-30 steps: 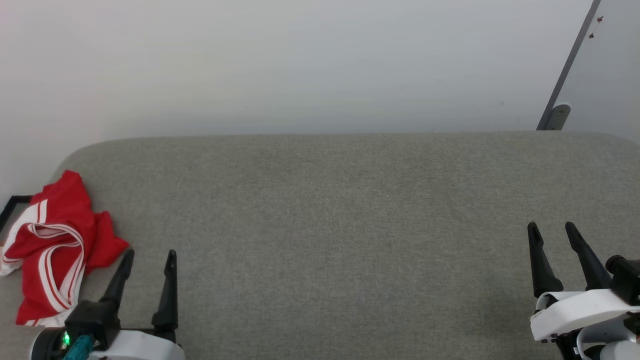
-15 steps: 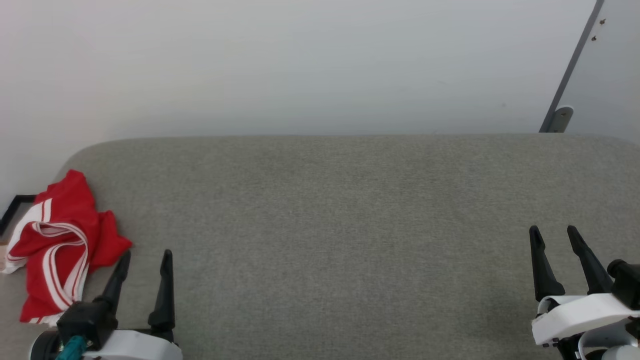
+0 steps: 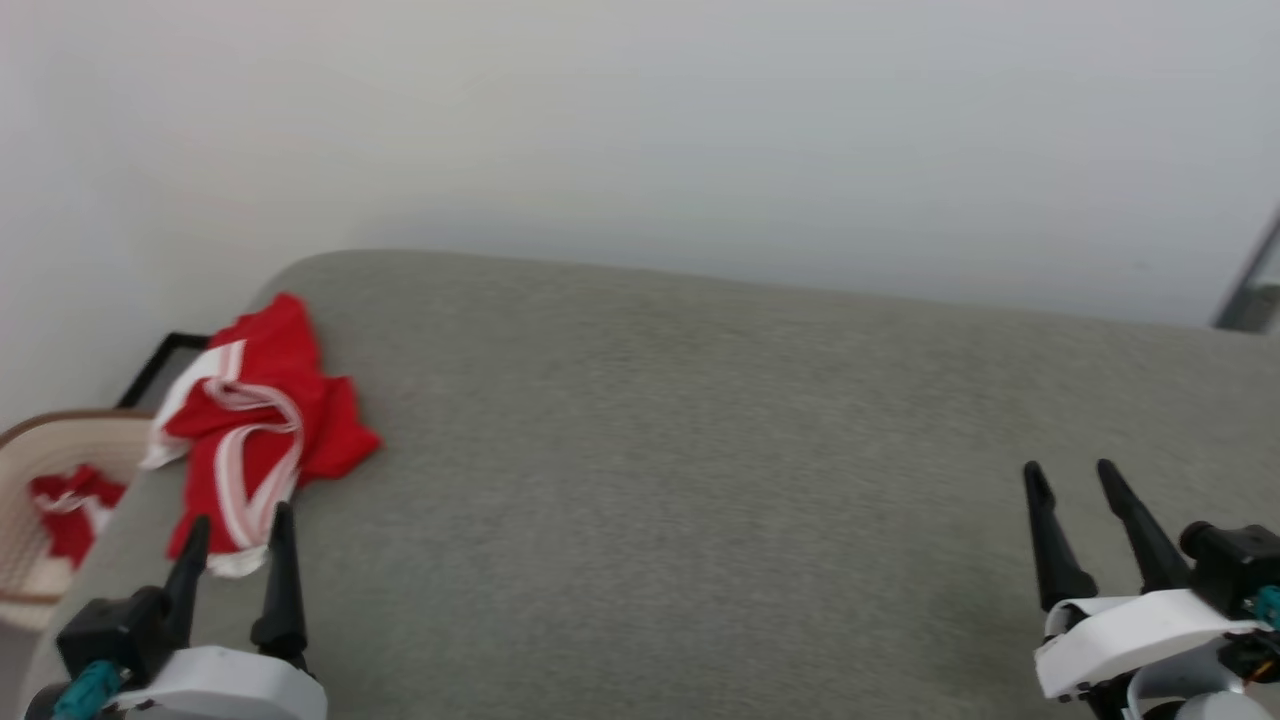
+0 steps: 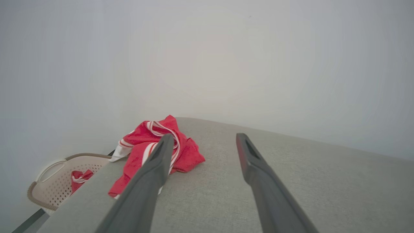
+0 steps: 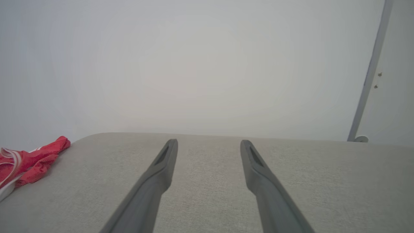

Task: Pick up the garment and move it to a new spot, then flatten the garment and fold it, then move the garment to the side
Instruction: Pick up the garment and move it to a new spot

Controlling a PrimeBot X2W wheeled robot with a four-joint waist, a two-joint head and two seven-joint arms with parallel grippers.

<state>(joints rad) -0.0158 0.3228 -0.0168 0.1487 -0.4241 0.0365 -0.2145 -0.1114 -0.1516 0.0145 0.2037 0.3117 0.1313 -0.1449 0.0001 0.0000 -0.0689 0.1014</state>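
The head camera had swung left since the earlier frame, shifting the whole scene right. The left claw (image 3: pixel 241 514) had come to point at the garment's near end. The grey worktop (image 3: pixel 700 450) carried the garment (image 3: pixel 262 420), crumpled at its far left corner, a white sleeve lapping the edge above a basket (image 3: pixel 40 470). Both claws stood wide and empty, the right claw (image 3: pixel 1067 467) well apart. Judged soft, light and limp, and best pinched at a raised fold by the striped trim.

The grey fabric surface (image 3: pixel 700 450) bears one crumpled red-and-white garment (image 3: pixel 290 430) at its left end.
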